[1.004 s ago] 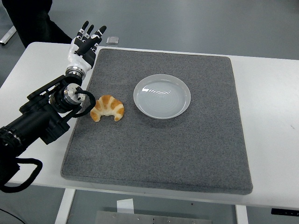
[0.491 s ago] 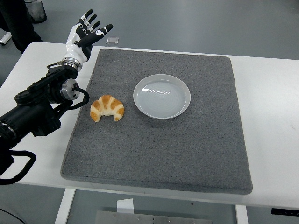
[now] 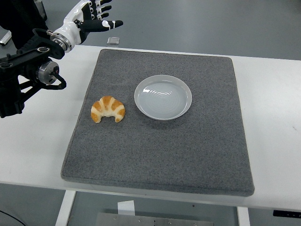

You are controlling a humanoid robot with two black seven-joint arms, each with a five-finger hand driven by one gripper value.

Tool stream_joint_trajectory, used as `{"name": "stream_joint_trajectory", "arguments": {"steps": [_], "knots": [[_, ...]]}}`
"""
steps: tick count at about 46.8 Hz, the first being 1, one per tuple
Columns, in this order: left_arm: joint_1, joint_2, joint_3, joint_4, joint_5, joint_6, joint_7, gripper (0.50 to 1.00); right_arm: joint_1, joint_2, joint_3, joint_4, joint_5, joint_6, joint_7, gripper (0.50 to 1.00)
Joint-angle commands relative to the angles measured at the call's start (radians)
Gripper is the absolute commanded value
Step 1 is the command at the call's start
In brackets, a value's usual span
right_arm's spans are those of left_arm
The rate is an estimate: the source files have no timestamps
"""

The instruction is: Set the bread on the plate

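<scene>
Golden bread point(image 3: 108, 109) is seen just left of plate point(image 3: 163, 97); left robot hand point(image 3: 91, 16) is held spread, far upper-left of plate.

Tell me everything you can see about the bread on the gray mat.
The bread is a croissant, golden brown with paler stripes across its ridged back, and it looks baked and whole. It is curved, with both tips pointing toward the table's near edge. It lies flat on the gray mat, left of the white plate and apart from it. Only the mat touches it; no hand holds it.
</scene>
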Motion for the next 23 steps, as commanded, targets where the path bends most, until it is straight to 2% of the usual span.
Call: {"name": "stream_joint_trajectory", "arguments": {"steps": [1, 9, 23], "knots": [[-0.053, 0.043, 0.121, -0.068, 0.001, -0.004, 0.001, 1.000, 0.000, 0.000, 0.000, 0.000, 0.000, 0.000, 0.000, 0.952], [-0.187, 0.099, 0.389, -0.167, 0.018, -0.004, 0.001, 1.000, 0.000, 0.000, 0.000, 0.000, 0.000, 0.000, 0.000, 0.952], [-0.310, 0.151, 0.633, -0.258, 0.184, -0.004, 0.001, 1.000, 0.000, 0.000, 0.000, 0.000, 0.000, 0.000, 0.000, 0.952]]}}
